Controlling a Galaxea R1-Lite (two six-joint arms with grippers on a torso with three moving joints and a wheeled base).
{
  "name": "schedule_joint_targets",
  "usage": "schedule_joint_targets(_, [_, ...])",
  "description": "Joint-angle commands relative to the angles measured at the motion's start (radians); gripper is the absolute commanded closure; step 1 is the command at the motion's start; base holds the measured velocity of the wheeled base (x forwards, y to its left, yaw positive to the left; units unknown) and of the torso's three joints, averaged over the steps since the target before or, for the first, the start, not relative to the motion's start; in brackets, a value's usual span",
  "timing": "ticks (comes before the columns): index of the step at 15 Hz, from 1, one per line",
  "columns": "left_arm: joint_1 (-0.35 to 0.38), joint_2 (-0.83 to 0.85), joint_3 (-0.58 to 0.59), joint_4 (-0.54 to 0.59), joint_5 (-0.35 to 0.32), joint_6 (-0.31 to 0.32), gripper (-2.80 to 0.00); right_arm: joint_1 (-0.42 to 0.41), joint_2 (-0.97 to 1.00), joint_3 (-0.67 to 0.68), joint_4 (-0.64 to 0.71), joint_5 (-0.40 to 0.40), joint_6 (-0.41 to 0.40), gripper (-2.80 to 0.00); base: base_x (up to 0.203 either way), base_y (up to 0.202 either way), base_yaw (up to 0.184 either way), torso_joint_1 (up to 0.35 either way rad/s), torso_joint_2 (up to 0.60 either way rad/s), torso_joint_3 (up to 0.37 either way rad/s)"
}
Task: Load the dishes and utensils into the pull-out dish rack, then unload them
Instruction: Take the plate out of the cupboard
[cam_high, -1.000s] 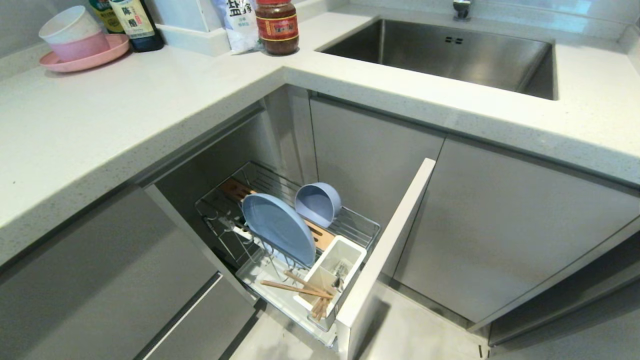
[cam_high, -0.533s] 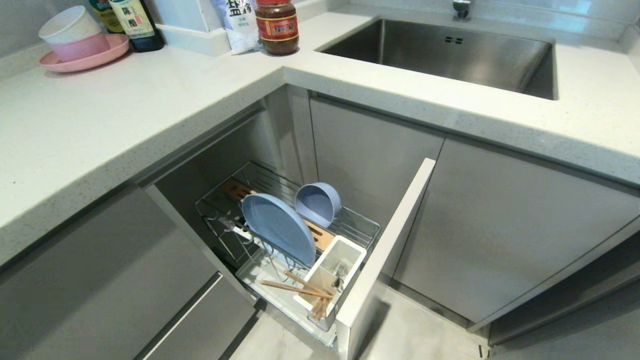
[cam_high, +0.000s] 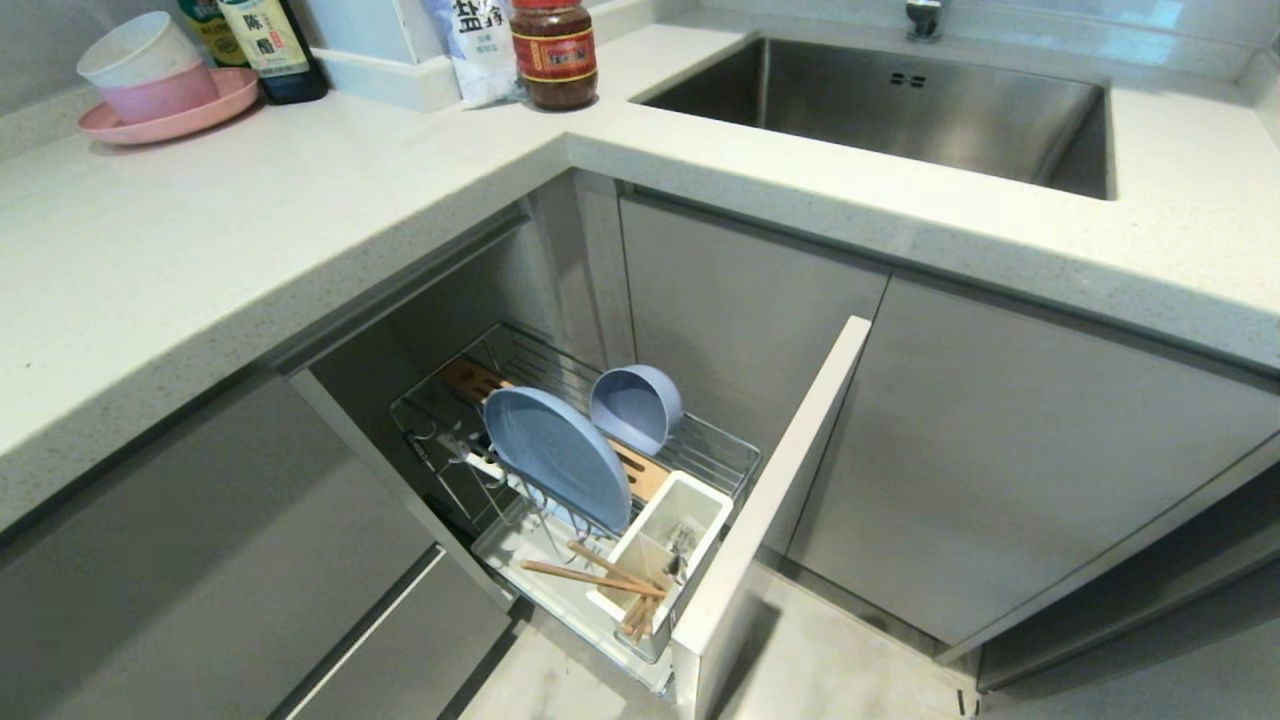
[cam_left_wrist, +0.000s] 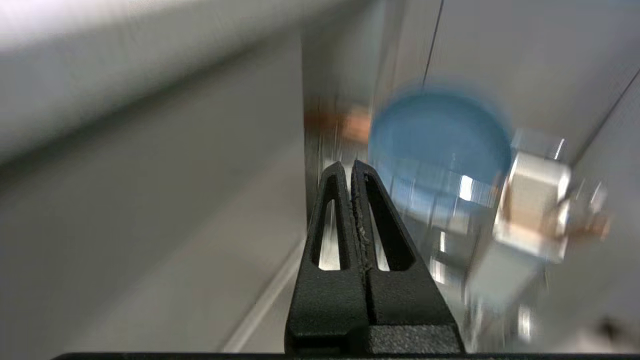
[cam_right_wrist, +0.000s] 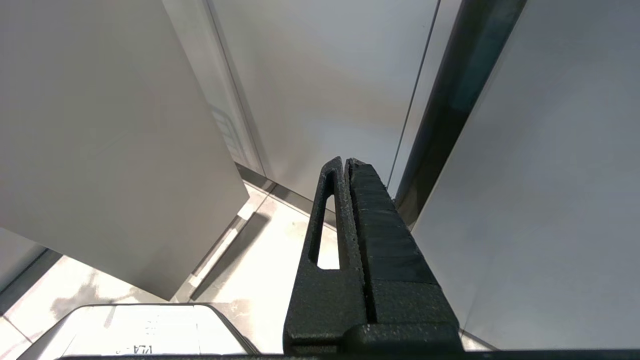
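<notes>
Rack (cam_high: 450, 405) stood pulled out: plate (cam_high: 556, 457) upright in the wires, bowl (cam_high: 636, 405) just behind, chopsticks (cam_high: 595, 572) leaning across the white cup (cam_high: 700, 503). Left gripper (cam_left_wrist: 352, 165) clenched empty, right gripper (cam_right_wrist: 345, 162) likewise, low by the cabinets.

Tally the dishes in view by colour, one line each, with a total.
Blue: 2, the plate and the bowl, both in the pull-out dish rack.
Pink: 2, a plate and a bowl on the counter.
White: 1, a bowl stacked in the pink one.
Total: 5
</notes>
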Motion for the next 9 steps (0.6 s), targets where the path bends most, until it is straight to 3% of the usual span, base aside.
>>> schedule_joint_targets(1, [0.000,0.002,0.032,0.129,-0.002,-0.016,0.00,0.000,-0.004,0.002,0.000,0.000,0.000,0.00,0.000,0.000,0.000,0.000,0.00,0.000])
schedule_joint_targets(4, [0.001,0.002,0.032,0.127,0.001,-0.014,0.00,0.000,-0.004,0.002,0.000,0.000,0.001,0.00,0.000,0.000,0.000,0.000,0.00,0.000])
schedule_joint_targets(6, [0.001,0.002,0.033,0.128,0.009,-0.070,0.00,0.000,-0.004,0.002,0.000,0.000,0.000,0.00,0.000,0.000,0.000,0.000,0.00,0.000])
schedule_joint_targets(9, [0.001,0.002,0.033,0.128,0.021,-0.080,0.00,0.000,-0.004,0.002,0.000,0.000,0.000,0.00,0.000,0.000,0.000,0.000,0.00,0.000])
